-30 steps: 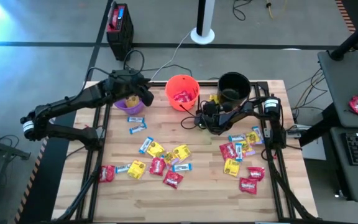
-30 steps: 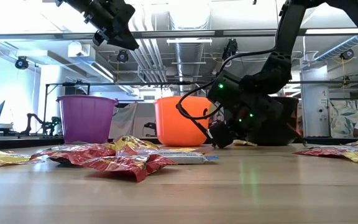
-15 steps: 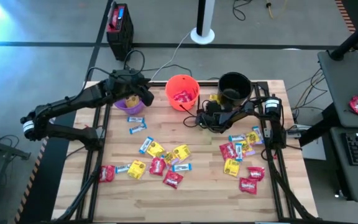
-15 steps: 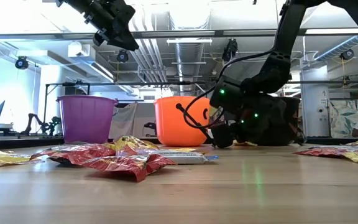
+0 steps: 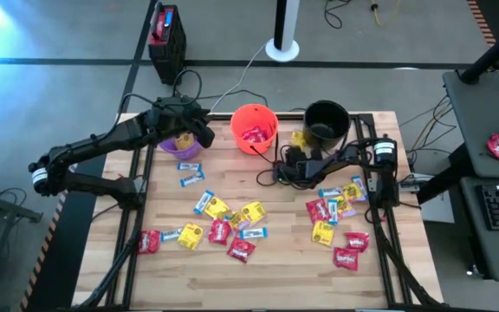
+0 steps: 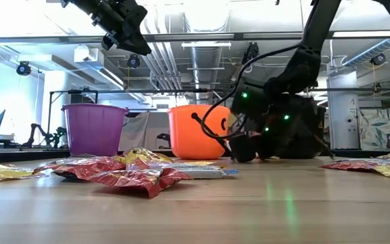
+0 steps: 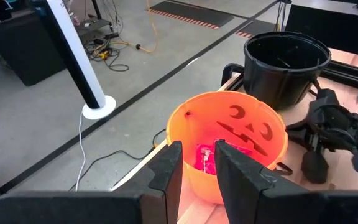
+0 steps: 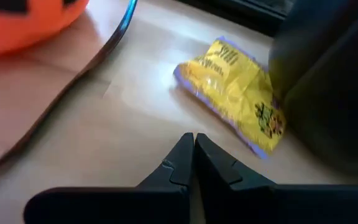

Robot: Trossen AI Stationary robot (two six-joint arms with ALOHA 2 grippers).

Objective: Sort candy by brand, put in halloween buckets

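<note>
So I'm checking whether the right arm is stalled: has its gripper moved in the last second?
Yes. In the high view the right gripper has crept away from the orange bucket, toward the table's near edge, staying low over the table.

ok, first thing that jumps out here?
The spill of bright candy across the table's near half. Behind it stand three buckets: purple, orange and black. The right pincer, shut, sits low between the orange and black ones, by a yellow packet.
</note>
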